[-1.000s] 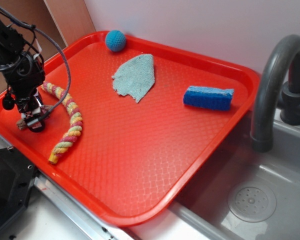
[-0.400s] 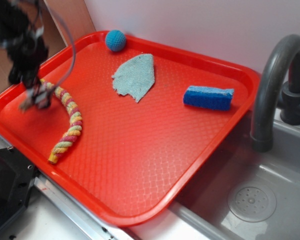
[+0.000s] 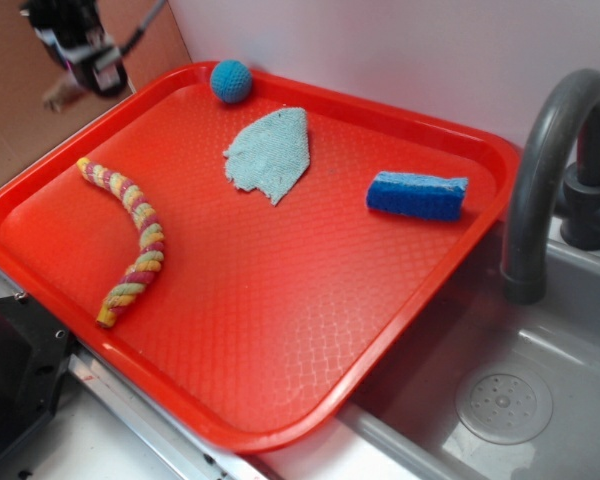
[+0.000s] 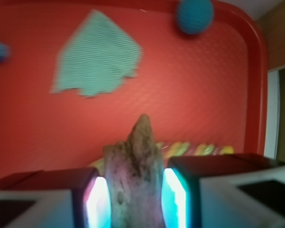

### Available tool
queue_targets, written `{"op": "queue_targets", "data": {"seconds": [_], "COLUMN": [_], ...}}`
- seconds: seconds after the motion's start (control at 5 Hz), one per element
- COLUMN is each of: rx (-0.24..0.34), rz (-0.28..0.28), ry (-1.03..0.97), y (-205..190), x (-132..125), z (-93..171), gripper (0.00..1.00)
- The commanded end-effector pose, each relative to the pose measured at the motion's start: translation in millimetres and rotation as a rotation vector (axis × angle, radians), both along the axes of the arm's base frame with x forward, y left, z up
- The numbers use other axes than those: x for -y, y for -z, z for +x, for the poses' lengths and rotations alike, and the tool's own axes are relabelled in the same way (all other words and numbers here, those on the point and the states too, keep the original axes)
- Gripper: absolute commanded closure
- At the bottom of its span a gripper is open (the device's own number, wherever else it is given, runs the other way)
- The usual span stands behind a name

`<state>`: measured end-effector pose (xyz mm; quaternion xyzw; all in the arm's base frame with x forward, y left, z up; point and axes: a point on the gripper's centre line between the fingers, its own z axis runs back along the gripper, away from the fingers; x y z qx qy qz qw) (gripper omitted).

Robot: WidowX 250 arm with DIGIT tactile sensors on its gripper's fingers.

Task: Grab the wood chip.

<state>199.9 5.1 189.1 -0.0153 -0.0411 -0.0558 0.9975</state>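
Gripper [image 3: 88, 72] sits at upper left of the exterior frame, up in the air beyond the tray's far-left rim. It's clamped on the wood chip [image 4: 135, 178]: wrist view shows both pads pressed vs. the chip's sides, w/ the pointed end sticking out fwd between them. In the exterior view the chip [image 3: 60, 97] shows as a blurry tan stub poking out lower left of the gripper, clear of the tray.

Red tray [image 3: 280, 350] fills most of the exterior frame. Pink-yellow rope [image 3: 130, 235] lies curved at left-centre, untouched & well apart from the gripper. Blue ball [image 3: 231, 81] rests vs. the far rim, grey-green cloth [image 3: 270, 152] flat just below it, blue sponge [image 3: 417, 195] at centre right. Grey faucet [image 3: 550, 170] arches over the sink [image 3: 500, 400] at right.

Judgement: the grab looks done, chip off the surface & held mid-length, so it prob. won't pivot out. Grip on rough, uneven wood could be less secure than it looks; wrist pic is blurry, so contact can't be checked closely.
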Motion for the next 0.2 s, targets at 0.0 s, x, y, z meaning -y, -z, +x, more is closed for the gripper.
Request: {"op": "queue_targets", "data": {"seconds": [0.0], "rx": [0.050], "rz": [-0.153], "ry": [0.074], "y": [-51.8], "x": [36.2], "z": [-1.6], "gripper": [1.00]}}
